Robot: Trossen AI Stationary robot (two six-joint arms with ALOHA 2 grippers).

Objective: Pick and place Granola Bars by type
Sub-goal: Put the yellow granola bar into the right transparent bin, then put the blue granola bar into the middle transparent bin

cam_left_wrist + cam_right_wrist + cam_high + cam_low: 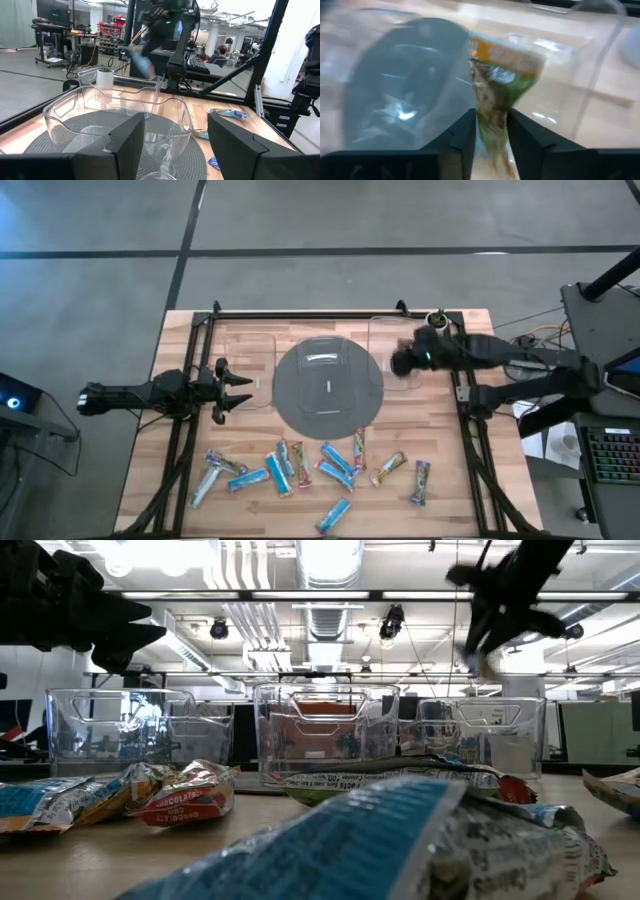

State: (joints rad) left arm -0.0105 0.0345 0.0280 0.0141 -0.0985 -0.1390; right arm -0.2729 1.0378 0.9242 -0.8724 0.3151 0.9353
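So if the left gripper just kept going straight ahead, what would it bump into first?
Probably the clear plastic tray right in front of it. The left gripper is open and points at its near wall, with the round grey plate beyond it. Depth is hard to judge.

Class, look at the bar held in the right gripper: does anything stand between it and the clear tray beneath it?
Nothing visible does. The right gripper holds the bar in its jaws above the right-hand clear tray, with only open air beneath.

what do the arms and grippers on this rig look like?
Both arms are dark, near black, built of slim jointed segments. The left gripper has two pointed black fingers, wide and blocky close up. The right gripper is a rounded dark head with a small green light. Loose cables trail by the right arm's base.
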